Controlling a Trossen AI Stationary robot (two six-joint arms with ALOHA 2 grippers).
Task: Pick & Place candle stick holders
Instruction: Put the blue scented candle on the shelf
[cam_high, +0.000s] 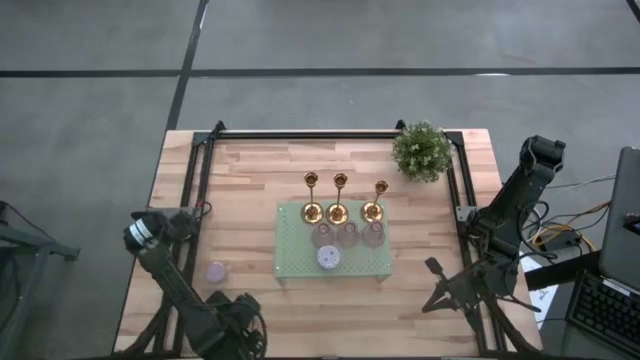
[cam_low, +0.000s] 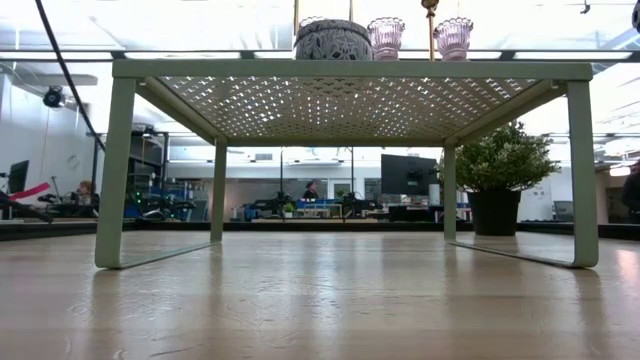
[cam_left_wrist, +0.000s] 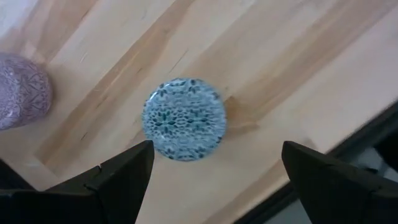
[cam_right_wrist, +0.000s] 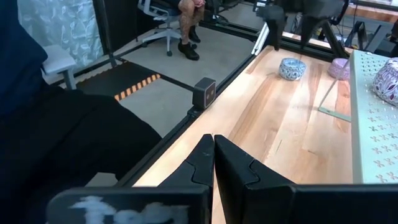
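My left gripper (cam_left_wrist: 217, 149) hangs open near the table's front left corner (cam_high: 240, 318), pointing down over a squat round blue-and-white patterned candle holder (cam_left_wrist: 184, 118), which stands on the wood. The fingers are above it and do not touch it. A pink squat holder (cam_left_wrist: 22, 90) stands close by on the table (cam_high: 216, 271). On the green perforated stand (cam_high: 300, 270) stand three gold candle stick holders (cam_high: 339, 197) and several squat holders (cam_high: 328, 258). My right gripper (cam_right_wrist: 214, 155) waits shut above the table's right side (cam_high: 432, 290).
A potted plant (cam_high: 421, 150) stands at the far right of the table. A dark rail (cam_left_wrist: 348, 143) runs along the table edge beside the blue holder. Beyond the table a person's legs (cam_right_wrist: 189, 25) show at an office chair. Bare wood lies in front of the stand.
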